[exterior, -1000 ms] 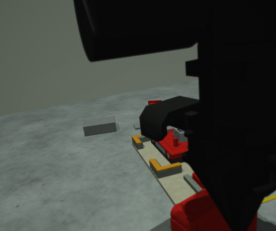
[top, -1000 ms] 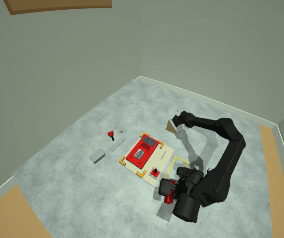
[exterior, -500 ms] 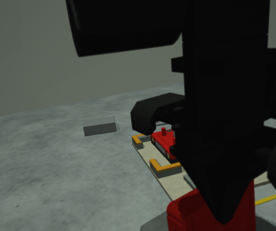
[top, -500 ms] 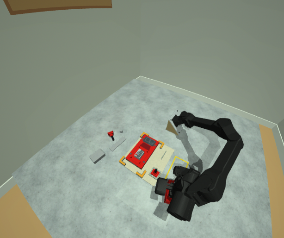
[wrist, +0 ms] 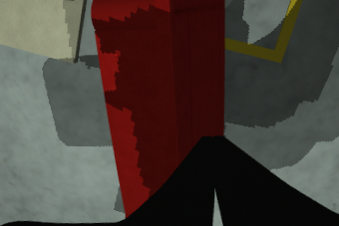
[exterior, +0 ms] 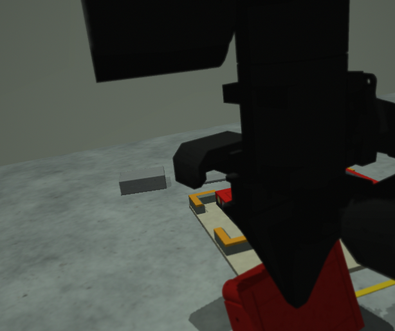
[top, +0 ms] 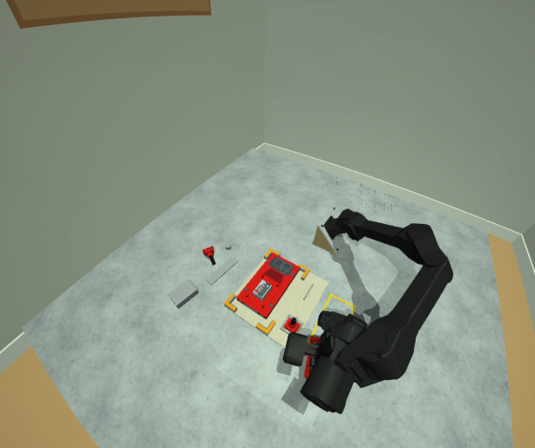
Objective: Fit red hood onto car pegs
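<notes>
The red hood [top: 307, 366] [exterior: 262, 302] [wrist: 166, 82] hangs tilted on edge just above the table, with its shadow below it. My gripper [top: 312, 354] [exterior: 297, 302] [wrist: 212, 146] is shut on the hood near its upper edge. The red chassis [top: 273, 278] [exterior: 223, 195] with its grey engine block [top: 262, 288] sits in the jig's orange corners [top: 230, 302] [exterior: 226, 238] on a cream board [top: 308, 294] [wrist: 33, 22], to the upper left of the hood. My arm hides most of the chassis in the exterior view. The pegs are too small to make out.
A red base with a black knob [top: 292, 325] stands on the board's near corner. A yellow outline [top: 340, 301] [wrist: 291, 15] [exterior: 376, 287] is marked beside it. A grey block [top: 182, 293] [exterior: 143, 181], a flat grey bar [top: 221, 270] and a small red tool [top: 208, 253] lie left of the jig.
</notes>
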